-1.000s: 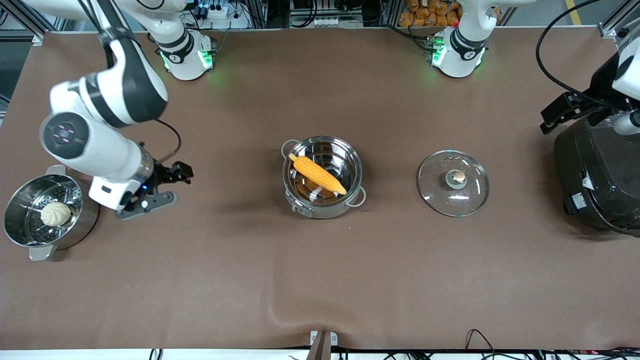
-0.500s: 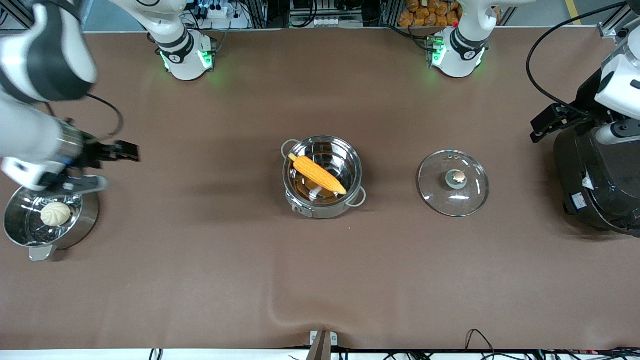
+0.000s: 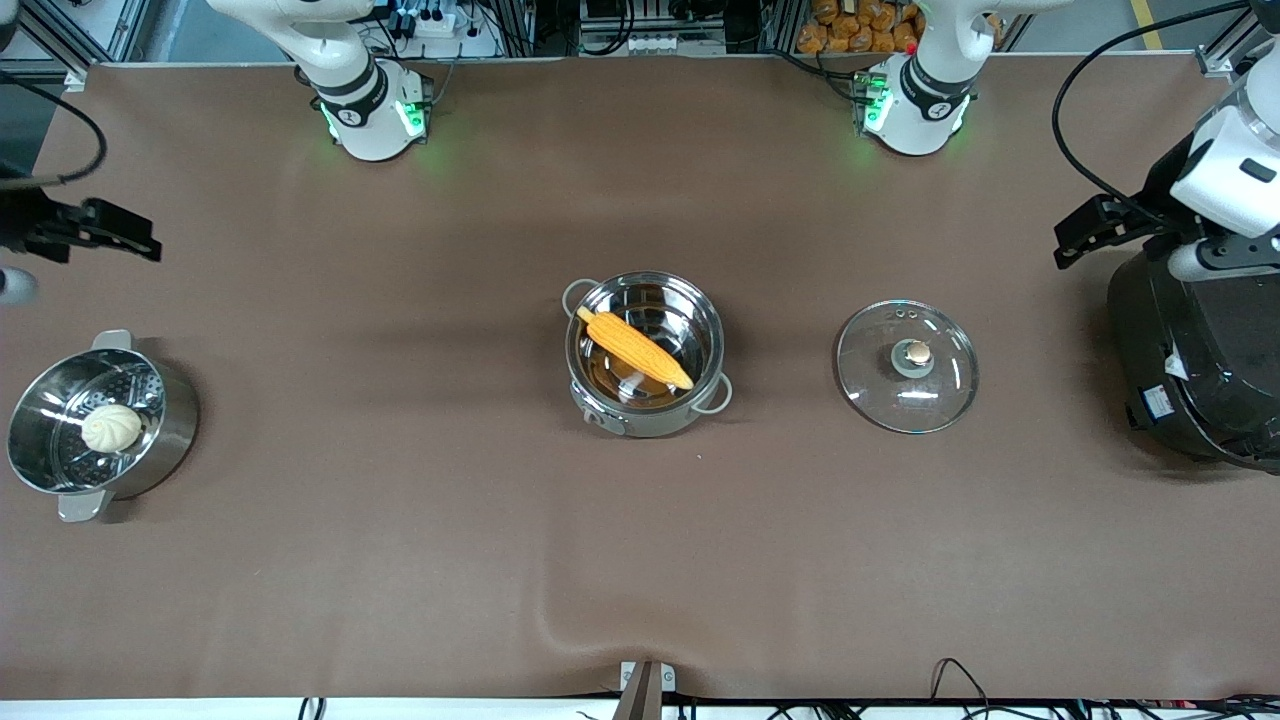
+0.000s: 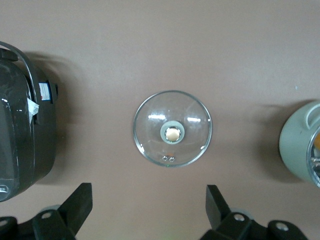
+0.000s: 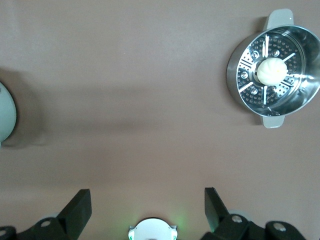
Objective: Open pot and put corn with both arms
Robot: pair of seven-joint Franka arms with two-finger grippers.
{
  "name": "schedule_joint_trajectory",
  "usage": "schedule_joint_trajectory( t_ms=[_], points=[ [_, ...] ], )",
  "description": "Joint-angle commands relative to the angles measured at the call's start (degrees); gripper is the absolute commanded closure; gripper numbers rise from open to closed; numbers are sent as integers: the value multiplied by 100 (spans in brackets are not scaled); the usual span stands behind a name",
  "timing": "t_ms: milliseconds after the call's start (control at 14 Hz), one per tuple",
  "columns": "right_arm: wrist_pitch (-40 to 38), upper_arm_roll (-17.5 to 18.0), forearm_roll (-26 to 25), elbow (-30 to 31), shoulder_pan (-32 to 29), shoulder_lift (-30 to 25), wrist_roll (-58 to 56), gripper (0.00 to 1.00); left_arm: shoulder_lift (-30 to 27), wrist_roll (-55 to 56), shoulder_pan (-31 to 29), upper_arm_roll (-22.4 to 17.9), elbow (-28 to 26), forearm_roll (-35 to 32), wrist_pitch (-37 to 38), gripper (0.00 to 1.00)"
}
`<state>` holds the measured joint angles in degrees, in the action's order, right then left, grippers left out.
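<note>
The shiny pot (image 3: 640, 420) with wire loop handles stands uncovered at the middle of the table. The yellow-orange corn (image 3: 637, 348) lies slanted inside it. The glass lid (image 3: 907, 365) with its copper knob lies flat on the table beside the pot, toward the left arm's end; it also shows in the left wrist view (image 4: 172, 128). My left gripper (image 3: 1075, 240) is open and empty, raised beside the black rice cooker. My right gripper (image 3: 140, 240) is open and empty, raised over the table's edge at the right arm's end. The pot's edge shows in both wrist views (image 4: 302, 147) (image 5: 5, 117).
A steel steamer pot (image 3: 180, 425) holding a white bun (image 3: 111, 427) stands at the right arm's end; it also shows in the right wrist view (image 5: 240, 75). A big black rice cooker (image 3: 1200, 370) stands at the left arm's end and shows in the left wrist view (image 4: 20, 135).
My right arm has lifted and pulled away from beside the steamer pot toward the table's end. My left gripper has shifted slightly. Pot, corn and lid have not moved.
</note>
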<state>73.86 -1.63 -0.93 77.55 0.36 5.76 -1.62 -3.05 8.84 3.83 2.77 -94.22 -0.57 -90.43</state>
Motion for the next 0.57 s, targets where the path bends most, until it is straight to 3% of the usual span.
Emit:
schedule_joint_trajectory(
  t_ms=[0, 357, 500],
  points=[
    [-319, -197, 137, -319, 157, -5, 127, 0, -64, -233, -76, 83, 61, -4, 245, 0],
    [-302, -338, 172, -276, 105, -321, 118, 0, -64, -330, -93, 92, 166, 4, 245, 0],
    [-66, -303, 565, -171, -114, -347, 83, 0, -46, -339, -93, 92, 211, 4, 245, 0]
  ],
)
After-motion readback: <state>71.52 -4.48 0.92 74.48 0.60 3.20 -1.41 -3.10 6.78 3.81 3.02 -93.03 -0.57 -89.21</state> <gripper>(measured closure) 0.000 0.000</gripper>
